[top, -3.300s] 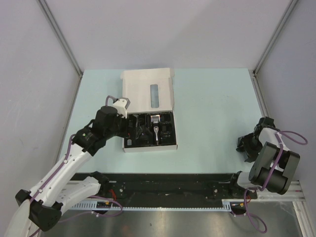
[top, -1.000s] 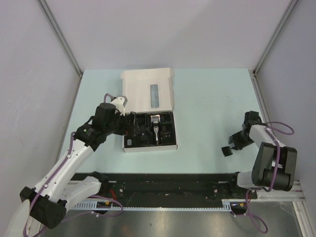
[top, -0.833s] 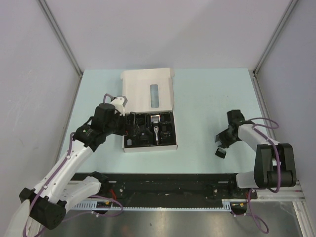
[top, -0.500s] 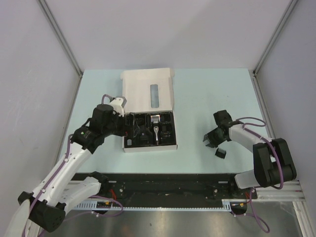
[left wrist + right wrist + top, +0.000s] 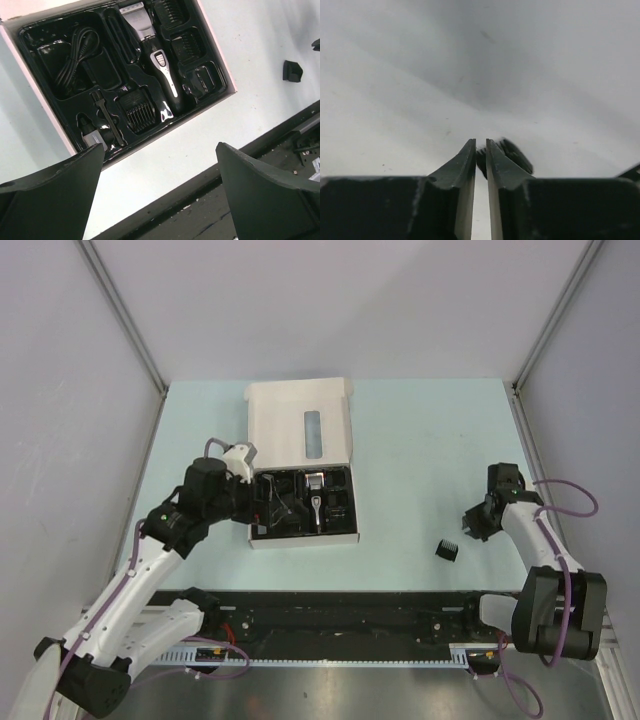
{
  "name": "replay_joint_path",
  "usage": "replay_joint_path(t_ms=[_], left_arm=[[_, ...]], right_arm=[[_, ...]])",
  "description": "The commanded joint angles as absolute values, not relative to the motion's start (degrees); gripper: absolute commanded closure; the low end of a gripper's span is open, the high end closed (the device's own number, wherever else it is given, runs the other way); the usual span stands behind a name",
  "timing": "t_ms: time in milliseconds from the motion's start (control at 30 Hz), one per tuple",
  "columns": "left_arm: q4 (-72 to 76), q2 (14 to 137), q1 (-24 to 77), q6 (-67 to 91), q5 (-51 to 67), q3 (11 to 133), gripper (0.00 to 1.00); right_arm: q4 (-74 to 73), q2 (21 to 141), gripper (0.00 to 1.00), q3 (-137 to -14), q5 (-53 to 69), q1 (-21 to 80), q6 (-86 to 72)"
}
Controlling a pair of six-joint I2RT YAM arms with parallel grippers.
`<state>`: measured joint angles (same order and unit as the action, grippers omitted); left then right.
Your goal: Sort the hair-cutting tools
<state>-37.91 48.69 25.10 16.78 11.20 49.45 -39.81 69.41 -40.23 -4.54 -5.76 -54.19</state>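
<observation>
The black-and-silver clipper (image 5: 161, 67) lies in the black tray of the white box (image 5: 159, 141), beside a coiled black cable (image 5: 74, 56), a thin brush (image 5: 106, 119) and comb guards (image 5: 138, 109). My left gripper (image 5: 160, 200) hovers wide open over the box's left edge, holding nothing; from the top it sits at the tray's left side (image 5: 258, 508). One loose comb guard (image 5: 447, 549) lies on the table. My right gripper (image 5: 476, 524) is up and to the right of it, apart. Its jaws (image 5: 480, 150) are nearly together, with the guard (image 5: 512, 154) beyond the tips.
The box's white lid (image 5: 300, 425) lies flat behind the tray (image 5: 352, 502). A black rail (image 5: 340, 615) runs along the table's near edge between the arm bases. Grey walls close in the left, right and back sides.
The right gripper carried the comb guard leftward, left it on the table, then drew back to the right with its jaws closing. The left gripper moved slightly toward the near-left, still open.
</observation>
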Motion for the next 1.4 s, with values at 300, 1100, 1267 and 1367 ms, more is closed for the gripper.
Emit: replay_joint_path(t_ms=[300,1100,1267,1367], left_arm=[[-36.83,48.16,24.79,20.56,16.96,48.69,0.00],[-34.63,51.24,24.87,23.99,22.22,50.63,0.00],[-29.72,53.17,25.92,27.68,25.31,51.06,0.00],[-26.73,55.54,27.33,30.32,26.45,51.85,0.00]], right_arm=[[-50.36,67.41,1.00,-37.80,-7.75,-7.74,-48.86],[-28.21,74.36,1.00,-34.19,1.84,14.41,-57.66],[-30.49,65.76,1.00,-34.36,2.29,15.03,-53.53],[-32.25,58.38,0.96,-34.63,0.44,14.42,-52.04]])
